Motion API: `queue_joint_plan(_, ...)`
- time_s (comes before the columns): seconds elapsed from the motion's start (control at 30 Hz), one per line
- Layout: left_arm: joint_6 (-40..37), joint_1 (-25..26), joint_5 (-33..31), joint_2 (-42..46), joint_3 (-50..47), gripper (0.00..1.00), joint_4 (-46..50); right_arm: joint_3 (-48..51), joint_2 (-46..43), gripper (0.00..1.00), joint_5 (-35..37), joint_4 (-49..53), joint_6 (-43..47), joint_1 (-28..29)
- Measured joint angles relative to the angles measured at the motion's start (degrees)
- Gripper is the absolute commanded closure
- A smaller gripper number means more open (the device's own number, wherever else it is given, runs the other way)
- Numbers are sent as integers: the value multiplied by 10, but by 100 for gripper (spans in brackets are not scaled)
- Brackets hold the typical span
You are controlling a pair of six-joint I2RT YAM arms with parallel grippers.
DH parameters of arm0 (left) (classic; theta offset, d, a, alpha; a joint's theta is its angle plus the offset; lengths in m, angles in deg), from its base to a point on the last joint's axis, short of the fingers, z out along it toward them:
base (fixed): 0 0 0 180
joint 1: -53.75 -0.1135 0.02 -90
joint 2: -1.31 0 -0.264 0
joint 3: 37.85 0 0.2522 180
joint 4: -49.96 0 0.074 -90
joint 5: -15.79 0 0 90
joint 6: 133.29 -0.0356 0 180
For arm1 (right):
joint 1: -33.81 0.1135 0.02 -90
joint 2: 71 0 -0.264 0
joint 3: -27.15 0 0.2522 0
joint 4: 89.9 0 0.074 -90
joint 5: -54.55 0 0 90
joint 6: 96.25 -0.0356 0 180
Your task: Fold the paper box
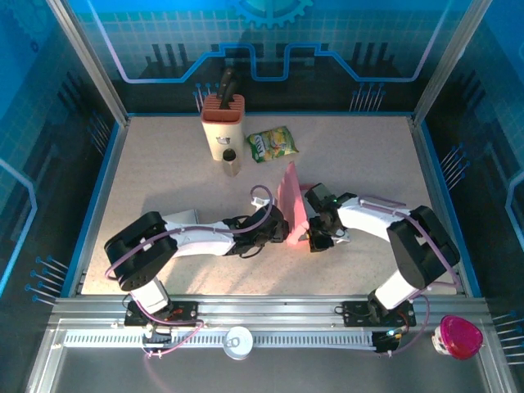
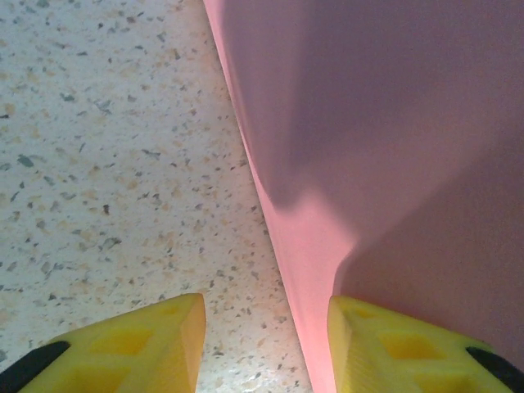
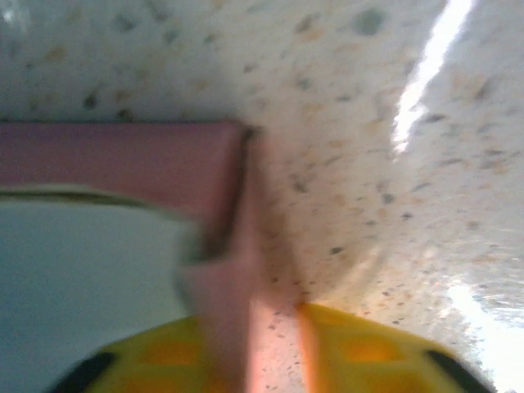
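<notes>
Arm bases sit at 6 o'clock on the rail, with a round silver object (image 1: 239,341) between them and a pink-lidded container (image 1: 458,336) out at 4 o'clock. Both arms extend in toward the centre of the table (image 1: 164,164).

Pink paper box (image 1: 291,209) stands on edge there, partly folded, its long line running 12 to 6. Left gripper (image 1: 277,232) is right at its 9 o'clock side, low end. Right gripper (image 1: 309,237) is at its 3 o'clock side, straight across.

Left wrist view: left gripper (image 2: 264,319) has its jaws apart, with speckled table showing between the yellow fingers (image 2: 139,348). Paper box (image 2: 393,164) rises from 5 o'clock up to 12. Its lower edge is against the inner face of the 5 o'clock finger, and the 7 o'clock finger is clear of it.

Right wrist view is blurred. Right gripper (image 3: 262,327) straddles a thin pink flap of the paper box (image 3: 123,164); cannot tell whether it is pinched or loose.

Farther back, a small dark-lidded jar (image 1: 231,162) is at 11 o'clock of the box, with a knife block (image 1: 223,123) just behind it. Green snack bag (image 1: 273,144) is at 12 o'clock.
</notes>
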Motion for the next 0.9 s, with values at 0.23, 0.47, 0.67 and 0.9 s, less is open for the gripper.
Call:
queue_joint_plan(0.23, -1, -10, 0, 12, -16, 56, 1, 16, -166, 21, 86, 57, 40, 34)
queue_joint_plan(0.47, -11, -13, 0, 22, -15, 56, 2, 16, -313, 31, 172, 43, 222, 14)
queue_joint_plan(0.67, -18, -13, 0, 32, -14, 55, 14, -47, -282, 23, 119, -17, 543, -11)
queue_joint_plan(0.9, -28, -13, 0, 40, -8, 55, 19, -137, -232, 24, 23, -34, 747, -6)
